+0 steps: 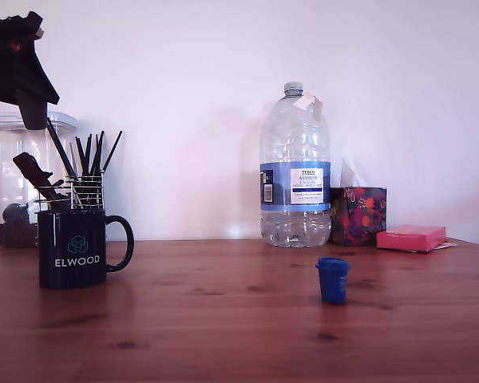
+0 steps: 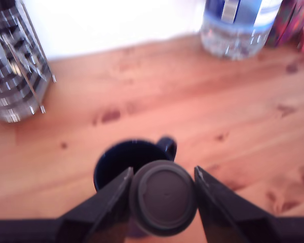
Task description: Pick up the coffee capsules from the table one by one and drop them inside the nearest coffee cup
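Plain white wall backs a reddish-brown wooden worktop [image 1: 223,319] with dark knots in its grain. Starting at the exterior view's left, the arm hangs high over that corner, dark and partly out of frame, above a clear plastic canister [image 1: 8,175] and a wire holder of black sticks [image 1: 86,179]. In front of those stands the coffee cup [image 1: 72,247], a glossy dark mug with white ELWOOD lettering, a teal cube logo and its loop handle turned toward the exterior view's right. The wrist view looks down past the fingers [image 2: 109,205], which are clamped on the dark capsule [image 2: 163,196], one either side of its round flat end; the cup's open mouth lies directly beyond it, so the pod appears to be poised over the cup, though how high above it I cannot tell. Moving toward the exterior view's right, a large water bottle [image 1: 294,167] stands at the back by the wall, and well in front of it the blue capsule [image 1: 333,279] sits alone on the wood, wider rim uppermost, tapered and bright, far smaller than the mug. Beyond are a patterned tissue box [image 1: 358,215] and a flat pink box [image 1: 411,237]. By my reckoning the job is near its midpoint: the dark pod is lifted but not yet dropped, and the blue one is untouched, well apart from the cup.
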